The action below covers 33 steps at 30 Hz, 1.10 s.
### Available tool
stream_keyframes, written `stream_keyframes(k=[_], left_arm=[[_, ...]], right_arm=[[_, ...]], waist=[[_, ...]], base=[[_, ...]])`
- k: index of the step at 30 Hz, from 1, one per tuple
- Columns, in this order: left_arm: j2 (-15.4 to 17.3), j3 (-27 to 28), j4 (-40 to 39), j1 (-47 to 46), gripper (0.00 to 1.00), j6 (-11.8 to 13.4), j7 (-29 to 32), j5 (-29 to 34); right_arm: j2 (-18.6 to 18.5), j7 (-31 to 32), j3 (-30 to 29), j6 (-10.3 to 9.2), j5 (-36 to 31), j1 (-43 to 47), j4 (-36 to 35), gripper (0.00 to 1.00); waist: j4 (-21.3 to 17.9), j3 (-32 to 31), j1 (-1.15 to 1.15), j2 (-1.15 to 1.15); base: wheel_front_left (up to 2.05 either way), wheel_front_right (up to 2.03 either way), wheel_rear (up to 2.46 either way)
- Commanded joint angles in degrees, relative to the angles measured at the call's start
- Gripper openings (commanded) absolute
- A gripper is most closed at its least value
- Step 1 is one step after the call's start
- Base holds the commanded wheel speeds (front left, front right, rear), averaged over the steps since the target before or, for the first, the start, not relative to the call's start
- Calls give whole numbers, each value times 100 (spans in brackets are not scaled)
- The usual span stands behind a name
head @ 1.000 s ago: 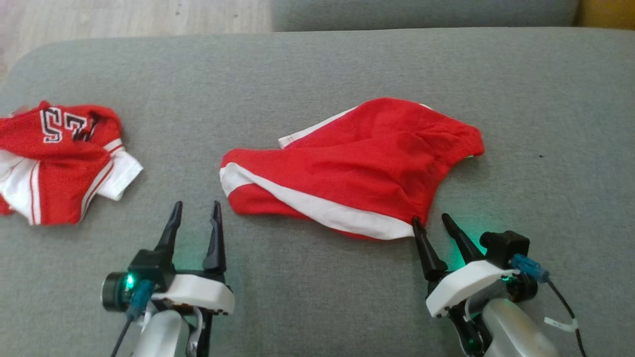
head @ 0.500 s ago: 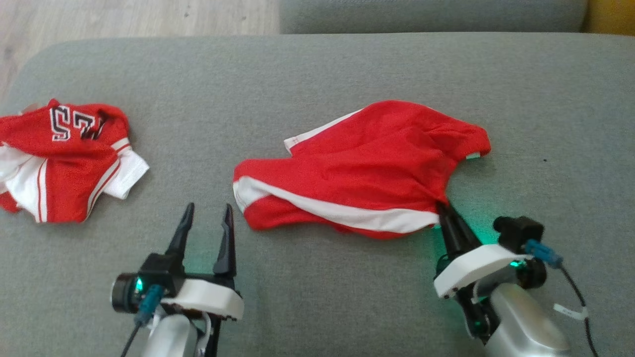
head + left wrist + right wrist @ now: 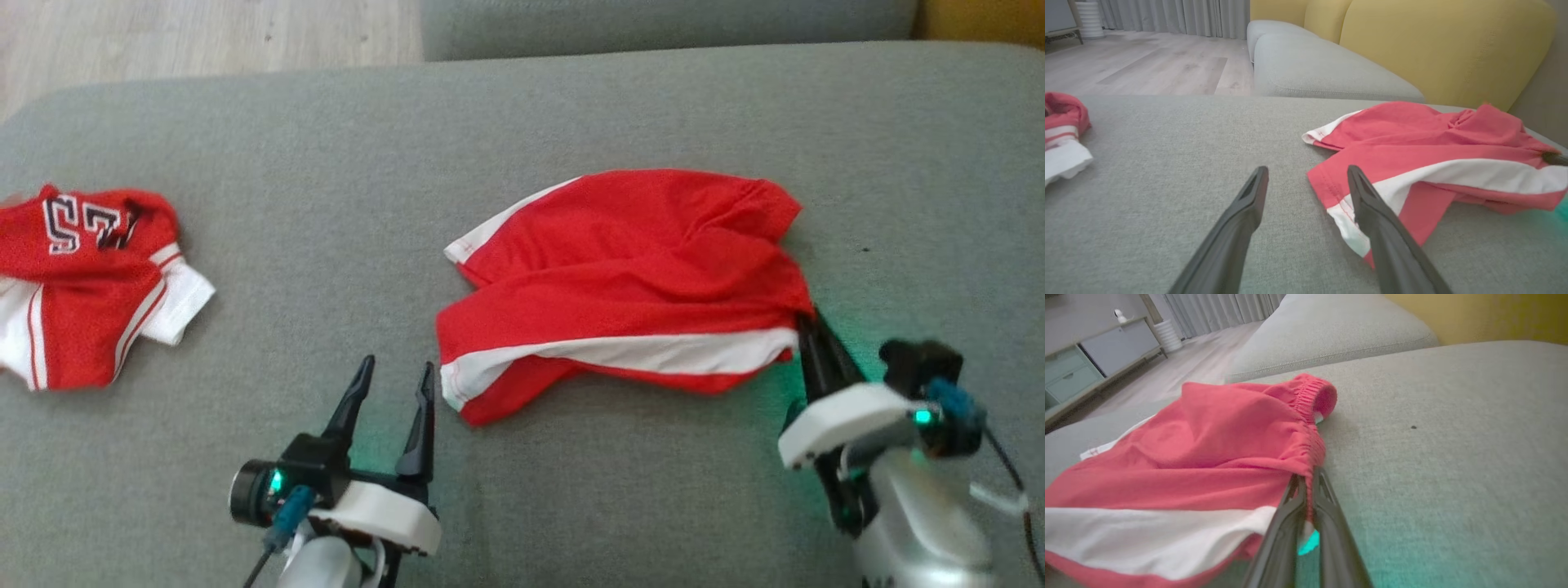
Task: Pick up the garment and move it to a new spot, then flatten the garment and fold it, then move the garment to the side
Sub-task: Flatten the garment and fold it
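Shorts [image 3: 629, 269] dragged rightward — right gripper [image 3: 807, 322] now clamped on waistband [image 3: 1312, 445]; left gripper [image 3: 397, 365] apart.

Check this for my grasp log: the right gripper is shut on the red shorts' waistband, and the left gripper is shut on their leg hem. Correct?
Not quite: the left gripper is open, fingers apart beside the leg hem, per the left wrist view. The right gripper is indeed shut on the waistband of the red shorts.

grey sofa [image 3: 326, 163], yellow cushions [image 3: 1433, 49], wood floor [image 3: 1147, 69]
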Motion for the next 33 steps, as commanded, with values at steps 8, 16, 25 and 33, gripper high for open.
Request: stream_keyframes(k=[8, 16, 25, 33], left_arm=[[22, -13, -40, -342, 100, 55, -29, -1], [22, 284, -65, -100, 100, 163, -29, 1], [22, 724, -266, 346, 100, 214, -29, 137], [21, 773, -431, 760, 100, 181, -29, 177]], right_arm=[[165, -25, -691, -4, -1269, -1237, 917, 73], [288, -142, -1189, -4, -1570, -1072, 791, 100], [304, -145, -755, -4, -968, 175, -595, 100], [305, -146, -618, -4, -689, 776, -745, 100]], waist=[[362, 189, 0, 0], [179, -142, 0, 0], [-41, -590, 0, 0], [-50, -808, 0, 0]], base=[[0, 0, 0], [0, 0, 0], [0, 0, 0], [0, 0, 0]])
